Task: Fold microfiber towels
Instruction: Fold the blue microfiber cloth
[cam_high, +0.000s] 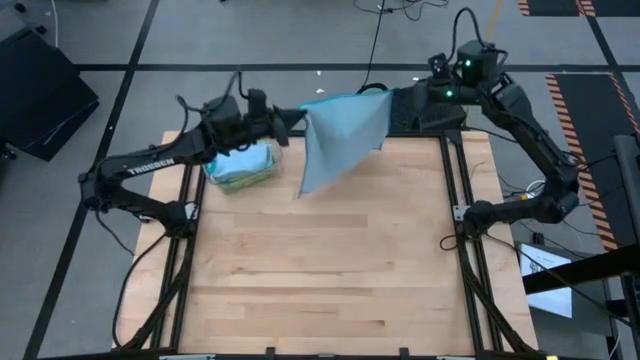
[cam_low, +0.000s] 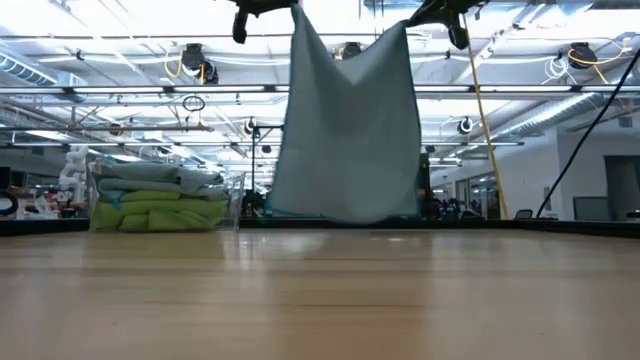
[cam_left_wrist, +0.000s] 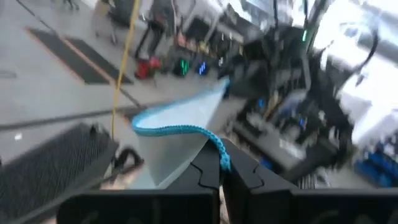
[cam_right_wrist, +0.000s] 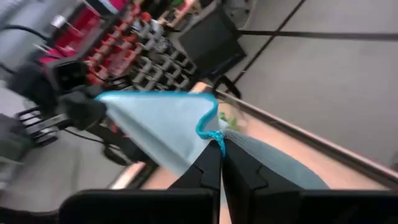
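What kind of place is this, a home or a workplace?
Probably a workplace, such as a robotics lab in an industrial hall: a wooden table on a bare grey floor with striped hazard tape, under high ceiling rails with lamps.

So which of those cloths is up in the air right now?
The light blue towel, hung between the left gripper and right gripper; the others sit stacked in the bin.
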